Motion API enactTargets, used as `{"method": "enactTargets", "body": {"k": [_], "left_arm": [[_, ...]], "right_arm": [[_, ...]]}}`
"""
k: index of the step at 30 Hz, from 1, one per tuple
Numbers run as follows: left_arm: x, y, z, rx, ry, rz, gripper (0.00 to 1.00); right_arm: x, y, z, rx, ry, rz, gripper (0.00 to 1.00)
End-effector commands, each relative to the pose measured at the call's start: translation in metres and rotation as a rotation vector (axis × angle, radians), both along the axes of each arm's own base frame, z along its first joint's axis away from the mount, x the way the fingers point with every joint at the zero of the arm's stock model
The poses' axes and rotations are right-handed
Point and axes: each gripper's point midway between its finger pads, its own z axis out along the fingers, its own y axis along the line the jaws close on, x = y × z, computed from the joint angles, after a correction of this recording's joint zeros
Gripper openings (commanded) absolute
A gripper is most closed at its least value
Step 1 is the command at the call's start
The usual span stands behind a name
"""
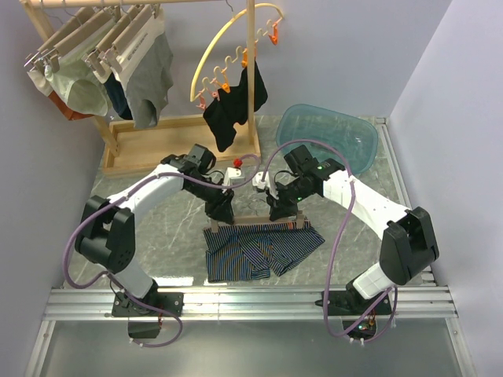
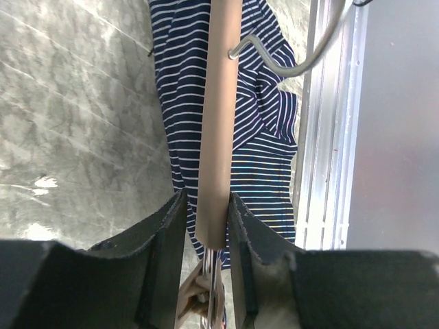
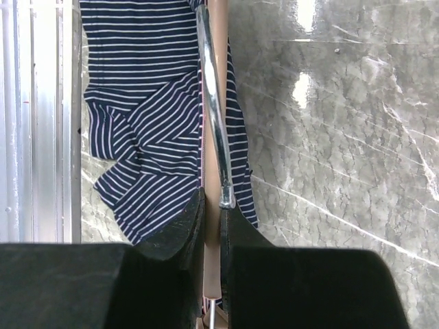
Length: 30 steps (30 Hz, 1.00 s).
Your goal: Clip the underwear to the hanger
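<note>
The underwear (image 1: 259, 251), navy with pale pinstripes, lies flat on the grey marble table between my arms. The hanger (image 1: 255, 221), a pale wooden bar, is held level just over its far edge. My left gripper (image 1: 222, 208) is open around the bar's left end and my right gripper (image 1: 281, 208) holds the right end. In the left wrist view the bar (image 2: 219, 103) runs between my fingers (image 2: 164, 233), with the wire hook (image 2: 295, 65), a metal clip (image 2: 206, 295) and the striped cloth (image 2: 264, 137) beneath. In the right wrist view my gripper (image 3: 212, 202) pinches the bar (image 3: 211, 175) over the cloth (image 3: 144, 103).
A wooden rack (image 1: 94, 47) with hung garments stands at the back left. A yellow arc with orange pegs (image 1: 228, 55) holds a black garment (image 1: 232, 106). A blue basin (image 1: 330, 137) sits at the back right. An aluminium rail (image 1: 251, 302) runs along the near edge.
</note>
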Motion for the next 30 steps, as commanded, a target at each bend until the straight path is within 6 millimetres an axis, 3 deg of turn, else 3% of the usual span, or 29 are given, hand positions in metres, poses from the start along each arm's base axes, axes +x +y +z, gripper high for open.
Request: {"method": "enactTargets", "body": {"k": [1,18,30], "left_arm": [[0.0,-0.008,0.004,-0.02,-0.019,-0.043,0.35],[-0.013,-0.01,-0.005,0.009,-0.002,-0.064,0.34],[-0.017,-0.007,-0.006,0.001,0.007,-0.057,0.33]], "right_arm": [[0.003,0.011,0.024,0.076,-0.018,0.016,0.0],[0.008,0.014,0.035,0.109,-0.04,0.002,0.0],[0.01,0.005,0.037,0.115,-0.046,-0.018,0.0]]}}
